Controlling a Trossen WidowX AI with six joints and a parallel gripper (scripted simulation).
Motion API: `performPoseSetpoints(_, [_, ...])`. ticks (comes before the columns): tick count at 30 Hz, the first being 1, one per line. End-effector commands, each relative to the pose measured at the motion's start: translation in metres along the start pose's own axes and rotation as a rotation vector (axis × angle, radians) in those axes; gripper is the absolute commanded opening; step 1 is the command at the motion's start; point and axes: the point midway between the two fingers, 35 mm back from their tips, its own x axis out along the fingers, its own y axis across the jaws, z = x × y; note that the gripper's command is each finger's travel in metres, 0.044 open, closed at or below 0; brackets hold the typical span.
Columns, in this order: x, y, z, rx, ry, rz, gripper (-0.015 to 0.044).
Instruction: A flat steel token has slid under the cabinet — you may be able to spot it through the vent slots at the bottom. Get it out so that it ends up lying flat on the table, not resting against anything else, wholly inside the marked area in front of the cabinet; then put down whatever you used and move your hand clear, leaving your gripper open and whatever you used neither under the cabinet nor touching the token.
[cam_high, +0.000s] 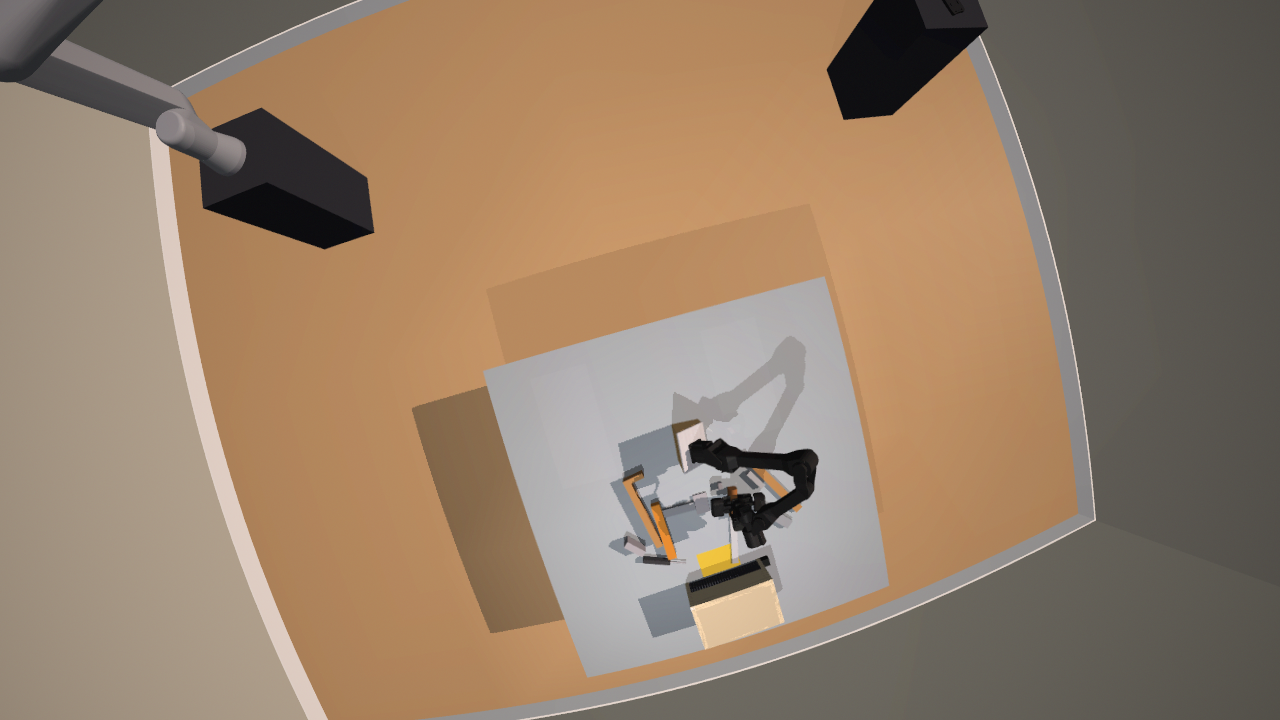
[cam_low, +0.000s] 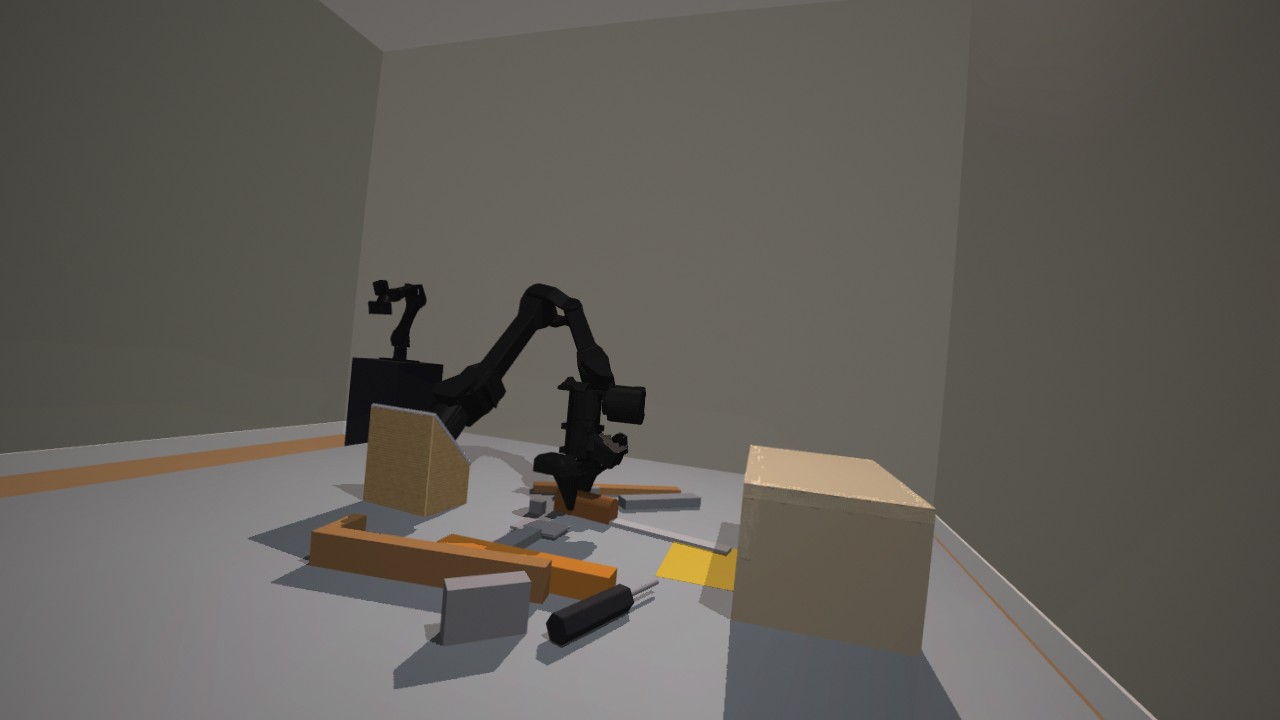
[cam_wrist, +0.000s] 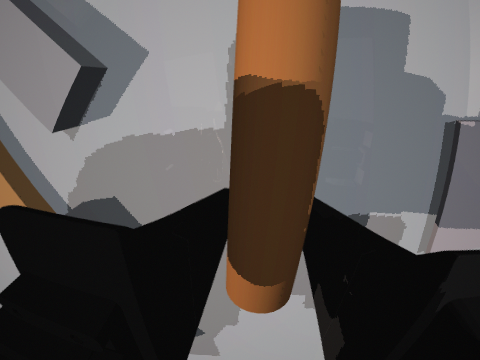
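Note:
My gripper (cam_high: 729, 496) (cam_low: 572, 503) (cam_wrist: 267, 201) points down and is shut on the round orange-brown handle (cam_low: 601, 508) (cam_wrist: 287, 45) of a long tool at table height. The tool's thin pale shaft (cam_low: 675, 537) (cam_high: 733, 540) runs from the handle towards the cabinet, its far end near the cabinet's front. The pale wooden cabinet (cam_high: 738, 615) (cam_low: 832, 564) has dark vent slots (cam_high: 729, 574) low on its front. The yellow marked area (cam_high: 713, 559) (cam_low: 684, 565) lies in front of it, beside the shaft's far end. I cannot make out the steel token in any view.
An orange L-shaped bar (cam_low: 429, 559), another orange bar (cam_low: 586, 575), a grey block (cam_low: 486, 608) and a black-handled screwdriver (cam_low: 590, 614) lie on one side. A grey bar (cam_low: 659, 502) and a thin orange bar (cam_low: 635, 488) lie behind the handle. A slant-topped box (cam_low: 398, 461) stands near the arm's base.

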Motion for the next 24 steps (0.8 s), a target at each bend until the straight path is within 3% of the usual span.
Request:
performPoseSetpoints(1, [0.0, 0.0, 0.002, 0.002, 0.001, 0.001, 0.0])
performPoseSetpoints(24, [-0.001, 0.0, 0.03, 0.014, 0.002, -0.001, 0.0])
